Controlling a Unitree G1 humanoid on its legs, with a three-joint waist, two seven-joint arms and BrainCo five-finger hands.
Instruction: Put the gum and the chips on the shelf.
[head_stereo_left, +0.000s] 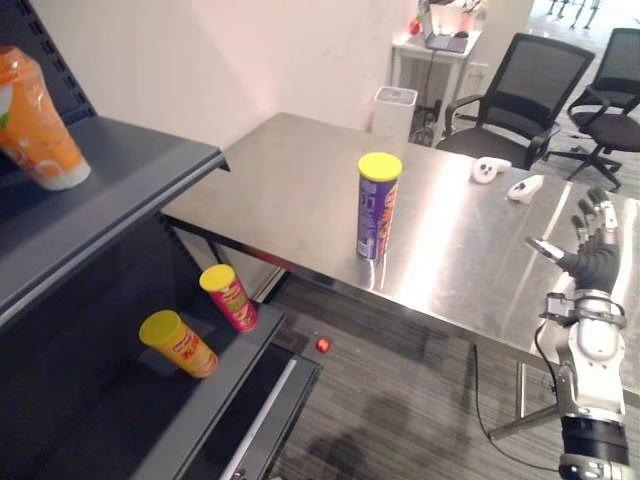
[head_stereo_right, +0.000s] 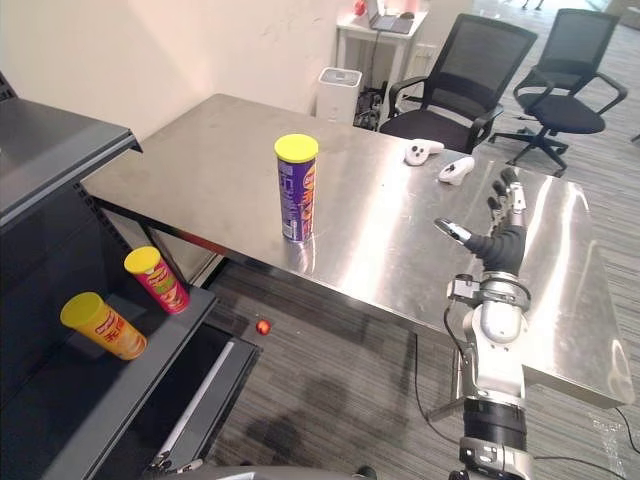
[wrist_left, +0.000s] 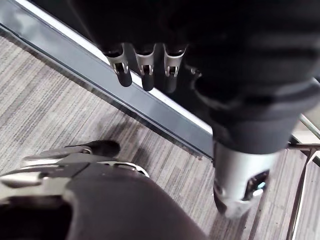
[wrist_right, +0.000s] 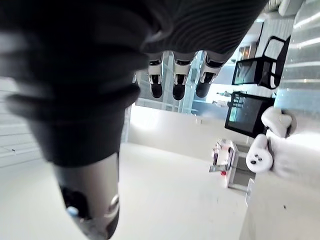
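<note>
One tall purple can of chips (head_stereo_left: 379, 205) with a yellow lid stands upright on the bench (head_stereo_left: 290, 180). The right robot hand (head_stereo_right: 505, 238) is up by the bench edge, well apart from the can, fingers spread wide, holding nothing. The left robot hand (wrist_left: 145, 70) hangs low, fingers loose, empty too. Best to reach over slowly, wrap fingers round the can's middle and keep it upright going to the shelf (head_stereo_left: 120, 190)
</note>
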